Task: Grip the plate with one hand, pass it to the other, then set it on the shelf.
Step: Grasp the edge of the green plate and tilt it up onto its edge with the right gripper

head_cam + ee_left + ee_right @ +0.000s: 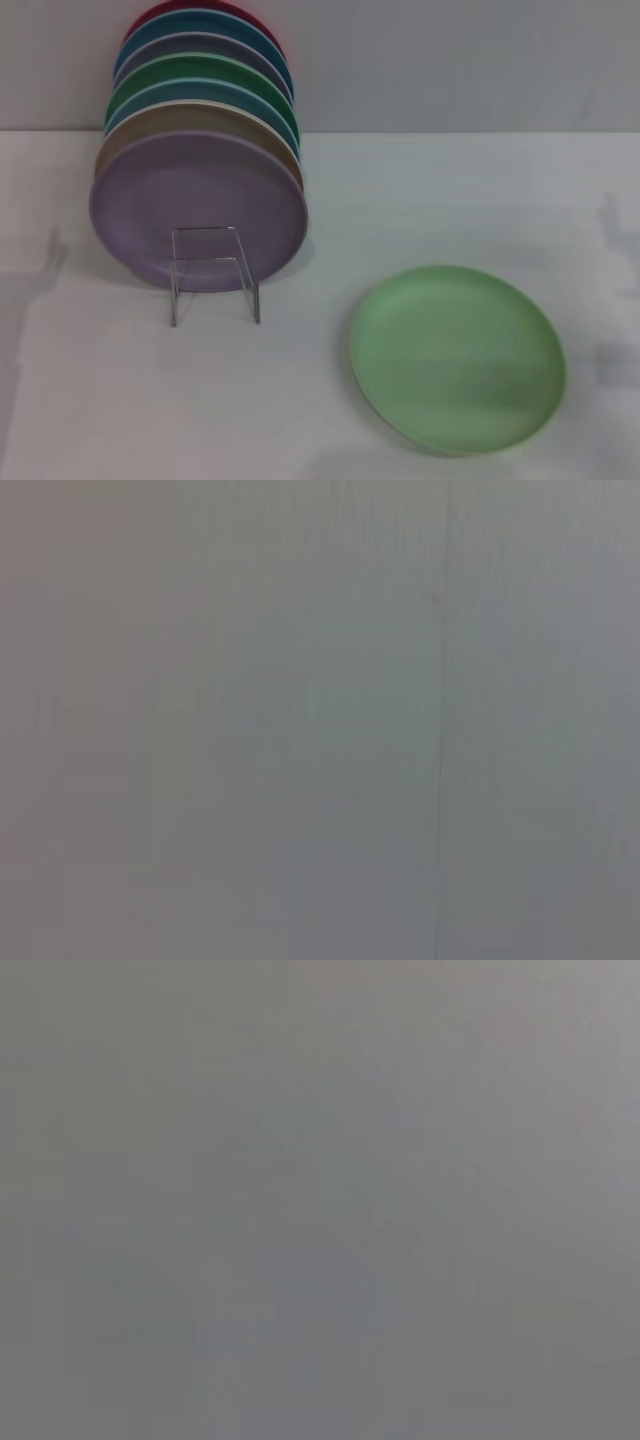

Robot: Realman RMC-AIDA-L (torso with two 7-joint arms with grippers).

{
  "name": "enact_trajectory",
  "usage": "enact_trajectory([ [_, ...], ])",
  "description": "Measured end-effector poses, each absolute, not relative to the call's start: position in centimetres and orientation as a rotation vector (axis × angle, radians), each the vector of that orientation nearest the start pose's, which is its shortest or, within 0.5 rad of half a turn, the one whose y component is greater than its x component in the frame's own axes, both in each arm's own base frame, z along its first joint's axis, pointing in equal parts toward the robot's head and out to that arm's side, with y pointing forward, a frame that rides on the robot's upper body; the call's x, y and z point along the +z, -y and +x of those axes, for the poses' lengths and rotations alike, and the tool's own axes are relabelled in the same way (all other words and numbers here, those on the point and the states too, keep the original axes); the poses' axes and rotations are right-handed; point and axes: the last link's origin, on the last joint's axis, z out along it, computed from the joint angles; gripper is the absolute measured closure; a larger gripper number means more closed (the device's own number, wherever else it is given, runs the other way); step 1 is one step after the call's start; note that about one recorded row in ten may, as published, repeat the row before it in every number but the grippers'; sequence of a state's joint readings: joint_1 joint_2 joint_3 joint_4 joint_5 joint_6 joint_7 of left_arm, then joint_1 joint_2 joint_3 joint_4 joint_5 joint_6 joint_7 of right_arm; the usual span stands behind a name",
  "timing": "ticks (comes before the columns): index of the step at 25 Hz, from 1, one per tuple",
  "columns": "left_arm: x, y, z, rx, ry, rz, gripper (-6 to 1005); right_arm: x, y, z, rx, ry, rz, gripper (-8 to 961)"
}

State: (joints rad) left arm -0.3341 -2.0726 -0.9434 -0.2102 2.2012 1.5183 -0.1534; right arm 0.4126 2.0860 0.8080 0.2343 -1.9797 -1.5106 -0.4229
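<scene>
The light mint-green plate [458, 357] lies flat on the white table at the front right in the head view. The wire shelf [214, 272] stands at the left, its squarish front loop just in front of a lilac plate [197, 212]. Several plates stand on edge in the shelf behind the lilac one. Neither gripper shows in the head view. Both wrist views show only a plain grey surface with none of the task's things in it.
The row of upright plates [205, 75] in the shelf reaches back to the grey wall. The white table [420, 190] spreads between the shelf and the mint-green plate. Faint shadows fall at the table's left and right edges.
</scene>
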Motion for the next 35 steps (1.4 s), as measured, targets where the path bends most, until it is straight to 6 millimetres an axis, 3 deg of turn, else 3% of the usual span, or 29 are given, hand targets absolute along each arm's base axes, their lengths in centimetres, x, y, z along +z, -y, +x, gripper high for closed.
enact_trajectory([
  [5, 3.9, -29.4, -32.7, -0.915, 0.385, -1.261, 139, 3.0, -32.3, 29.4, 0.452, -0.019, -1.21, 222],
  [11, 3.9, -29.3, -32.8, -0.916, 0.39, -1.258, 139, 1.1, -34.7, 28.1, 0.556, -0.241, -1.326, 222],
  [13, 3.9, -29.3, -32.8, -0.916, 0.391, -1.258, 139, -0.4, -35.9, 26.4, 0.592, -0.325, -1.398, 222],
  [23, 3.8, -29.5, -32.8, -0.91, 0.4, -1.264, 139, -3.0, -37.0, 21.7, 0.496, -0.42, -1.602, 223],
  [28, 3.9, -29.7, -32.8, -0.911, 0.398, -1.267, 139, -2.5, -37.7, 20.1, 0.497, -0.524, -1.748, 223],
  [35, 3.9, -30.2, -32.8, -0.901, 0.407, -1.27, 139, -0.8, -38.8, 21.0, 0.468, -0.701, -1.924, 223],
])
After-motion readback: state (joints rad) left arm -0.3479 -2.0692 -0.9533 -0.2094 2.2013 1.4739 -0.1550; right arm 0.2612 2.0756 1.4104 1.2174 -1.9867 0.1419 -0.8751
